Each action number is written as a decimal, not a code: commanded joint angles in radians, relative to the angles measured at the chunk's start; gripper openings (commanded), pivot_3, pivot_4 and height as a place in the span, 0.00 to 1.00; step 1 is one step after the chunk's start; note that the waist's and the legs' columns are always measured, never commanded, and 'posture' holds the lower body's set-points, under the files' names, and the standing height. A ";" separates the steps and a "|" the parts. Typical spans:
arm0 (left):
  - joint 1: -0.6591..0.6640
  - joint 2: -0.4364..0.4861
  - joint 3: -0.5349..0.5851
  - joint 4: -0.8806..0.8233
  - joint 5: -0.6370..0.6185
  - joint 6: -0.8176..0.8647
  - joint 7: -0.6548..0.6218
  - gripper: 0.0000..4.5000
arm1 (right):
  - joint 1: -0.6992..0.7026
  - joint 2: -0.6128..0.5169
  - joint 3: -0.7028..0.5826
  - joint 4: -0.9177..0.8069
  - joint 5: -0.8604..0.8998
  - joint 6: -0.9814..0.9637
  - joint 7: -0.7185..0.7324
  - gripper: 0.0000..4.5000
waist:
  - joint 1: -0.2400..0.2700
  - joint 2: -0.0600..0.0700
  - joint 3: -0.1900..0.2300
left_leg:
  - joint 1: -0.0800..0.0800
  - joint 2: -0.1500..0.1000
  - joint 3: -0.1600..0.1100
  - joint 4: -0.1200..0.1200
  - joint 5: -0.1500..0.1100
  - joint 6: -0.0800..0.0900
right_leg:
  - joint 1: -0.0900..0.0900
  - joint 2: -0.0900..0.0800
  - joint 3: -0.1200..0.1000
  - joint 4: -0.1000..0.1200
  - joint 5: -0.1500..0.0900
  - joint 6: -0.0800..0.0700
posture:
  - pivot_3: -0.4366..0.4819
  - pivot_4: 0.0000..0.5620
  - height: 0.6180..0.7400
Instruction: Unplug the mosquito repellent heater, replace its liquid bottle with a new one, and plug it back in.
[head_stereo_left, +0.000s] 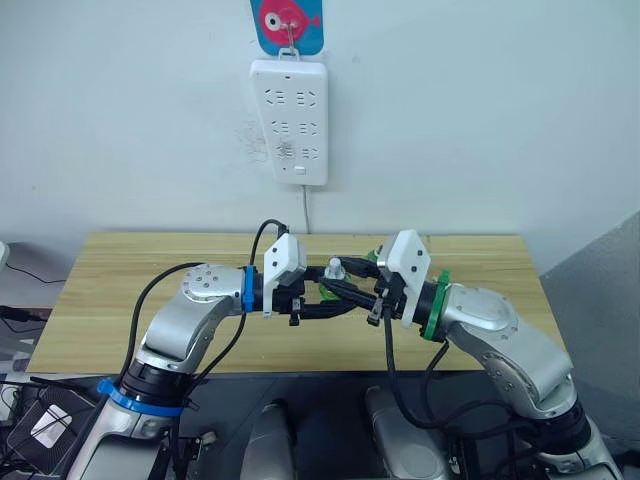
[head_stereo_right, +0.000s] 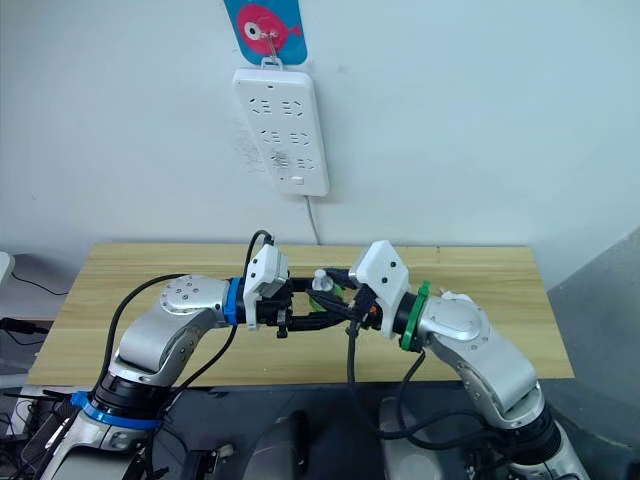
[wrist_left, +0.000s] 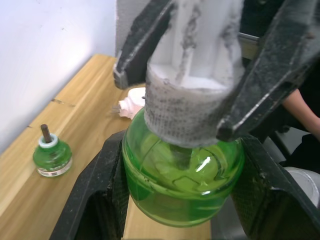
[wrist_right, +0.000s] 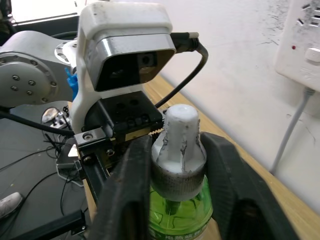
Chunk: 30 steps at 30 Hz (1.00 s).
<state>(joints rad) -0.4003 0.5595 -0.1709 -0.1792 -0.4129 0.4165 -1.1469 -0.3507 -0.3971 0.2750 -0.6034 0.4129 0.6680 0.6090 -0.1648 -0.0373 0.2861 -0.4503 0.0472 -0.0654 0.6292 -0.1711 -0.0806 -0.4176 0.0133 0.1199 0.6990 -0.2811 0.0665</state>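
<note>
The new bottle (wrist_left: 182, 175), clear green with a pale stubby top (wrist_right: 178, 135), hangs over the middle of the wooden table (head_stereo_left: 130, 290), held from both sides. My left gripper (head_stereo_left: 318, 296) is shut around its green body. My right gripper (wrist_right: 177, 175) is shut on the pale top. The old liquid bottle (wrist_left: 52, 157), green with a thin dark stem, stands upright on the table beyond. The white mosquito repellent heater (wrist_left: 132, 102) lies on the table behind the held bottle, mostly hidden by it.
A long white power strip (head_stereo_left: 289, 120) hangs on the wall above the table's far edge, its cord dropping behind the table. Black cables loop from both wrists. Bare tabletop lies to either side of the arms.
</note>
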 joint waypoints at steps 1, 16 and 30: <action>-0.004 0.009 0.009 -0.070 -0.045 0.002 -0.026 0.52 | -0.038 -0.034 -0.008 0.068 0.042 -0.053 0.133 0.23 | 0.000 0.000 0.000 | 0.000 0.000 0.000 0.000 0.000 0.000 | 0.000 0.000 0.000 0.000 0.000 0.000 | 0.26 0.41 0.97; -0.036 0.042 -0.052 -0.052 0.025 -0.129 -0.096 0.52 | -0.193 -0.167 -0.058 0.312 0.079 -0.242 0.498 0.54 | 0.017 0.000 0.000 | 0.010 0.000 0.000 -0.002 0.000 0.001 | 0.010 0.000 0.000 -0.002 -0.001 0.002 | 0.27 0.42 0.97; -0.066 -0.013 -0.065 0.018 0.062 -0.175 -0.065 0.52 | -0.049 -0.087 -0.078 0.042 0.030 -0.090 0.135 1.00 | 0.004 0.000 0.000 | 0.011 0.000 0.004 -0.001 0.000 0.001 | 0.010 0.001 0.003 -0.002 -0.003 0.005 | 0.23 0.40 0.97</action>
<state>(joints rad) -0.4624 0.5498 -0.2319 -0.1469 -0.3500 0.2566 -1.2105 -0.3931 -0.5014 0.1852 -0.5429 0.4762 0.5840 0.7963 -0.1613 -0.0368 0.2859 -0.4389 0.0473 -0.0616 0.6282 -0.1714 -0.0797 -0.4080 0.0139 0.1234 0.6974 -0.2842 0.0712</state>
